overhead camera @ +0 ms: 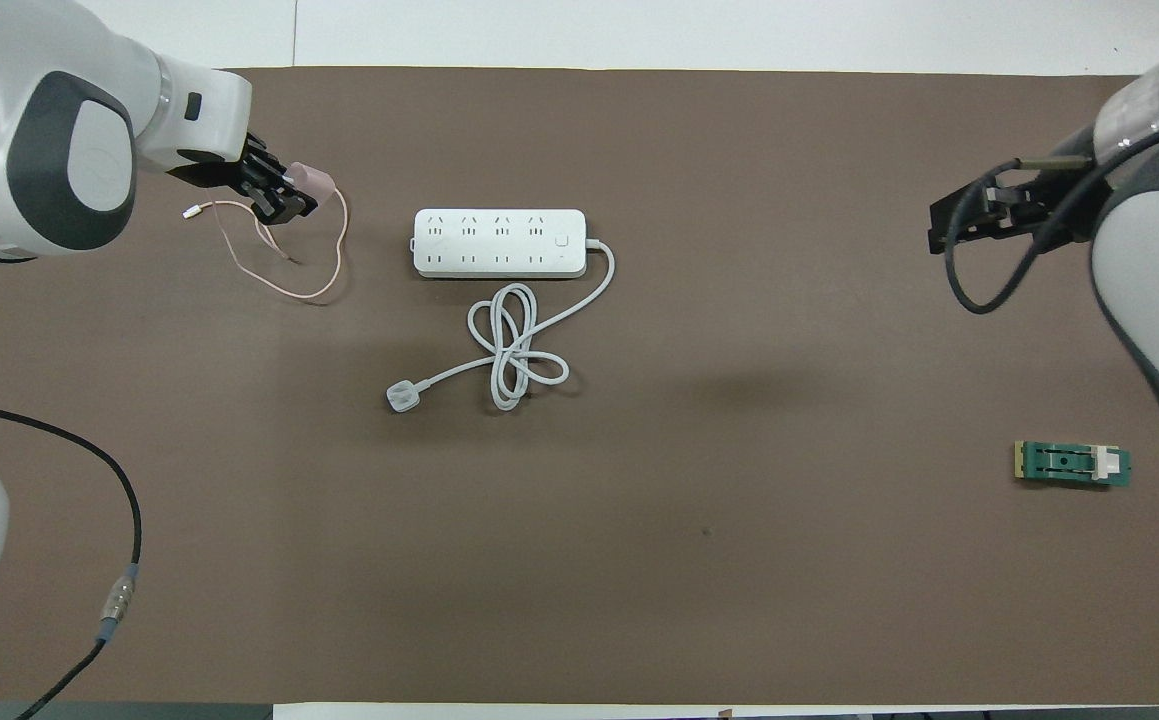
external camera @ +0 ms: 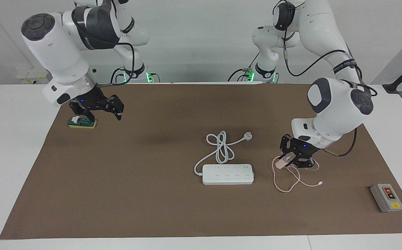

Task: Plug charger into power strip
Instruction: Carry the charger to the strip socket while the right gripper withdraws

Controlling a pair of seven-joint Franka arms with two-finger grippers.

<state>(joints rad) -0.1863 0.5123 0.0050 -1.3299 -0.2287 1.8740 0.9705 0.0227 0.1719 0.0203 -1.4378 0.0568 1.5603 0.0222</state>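
Note:
The pale pink charger [external camera: 283,163] [overhead camera: 317,181] is pinched in my left gripper [external camera: 288,160] [overhead camera: 289,192], which is shut on it and hangs low over the mat, just off the left arm's end of the power strip [external camera: 228,174] [overhead camera: 499,242]. Its thin pink cable [external camera: 288,182] [overhead camera: 291,283] trails in loops on the mat below. The white strip lies flat with its sockets facing up and nothing in them. My right gripper [external camera: 98,111] [overhead camera: 974,212] is open and holds nothing; it hangs near the right arm's end of the table, by a green block.
The strip's thick white cord coils nearer the robots and ends in a white plug [external camera: 247,135] [overhead camera: 402,397]. A green block [external camera: 82,122] [overhead camera: 1072,464] lies at the right arm's end. A grey button box [external camera: 386,197] sits on the mat near its corner at the left arm's end.

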